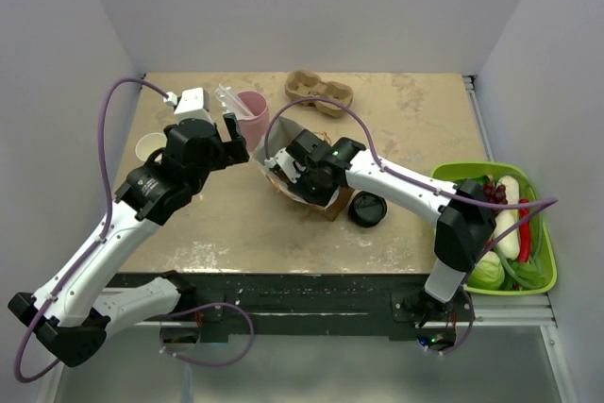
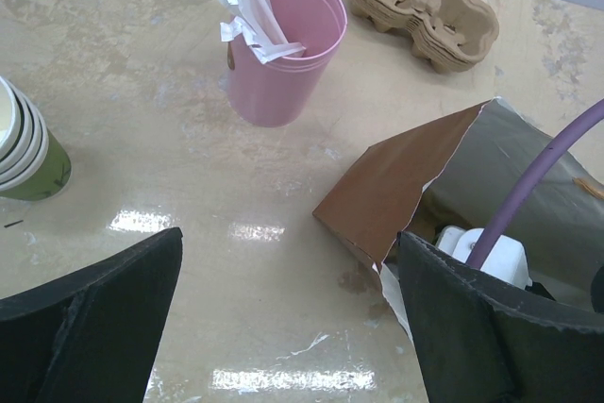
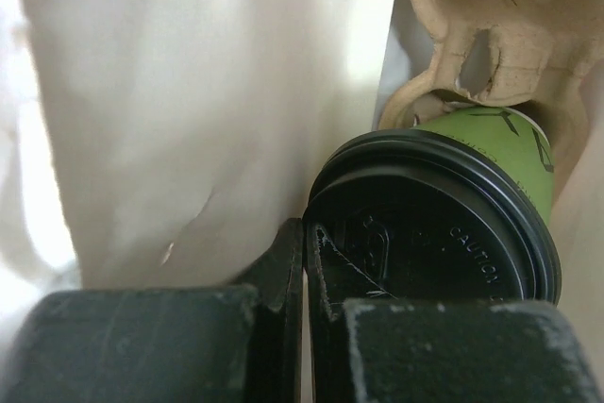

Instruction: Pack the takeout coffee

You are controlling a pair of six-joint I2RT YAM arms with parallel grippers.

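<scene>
While lidded, coffee (image 3: 444, 224) beside right gripper (image 3: 304, 244).

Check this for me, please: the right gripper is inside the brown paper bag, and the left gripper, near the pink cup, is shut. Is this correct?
One thing is wrong: the left gripper is open, its jaws wide apart, as the left wrist view shows. The rest holds: it is near the pink cup, and the right gripper is inside the brown paper bag.

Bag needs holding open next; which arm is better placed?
Left, I'd judge. The left end effector hangs open right beside the paper bag's rim, holding nothing. The right end effector is shut, deep inside the bag beside the lidded cup.
</scene>
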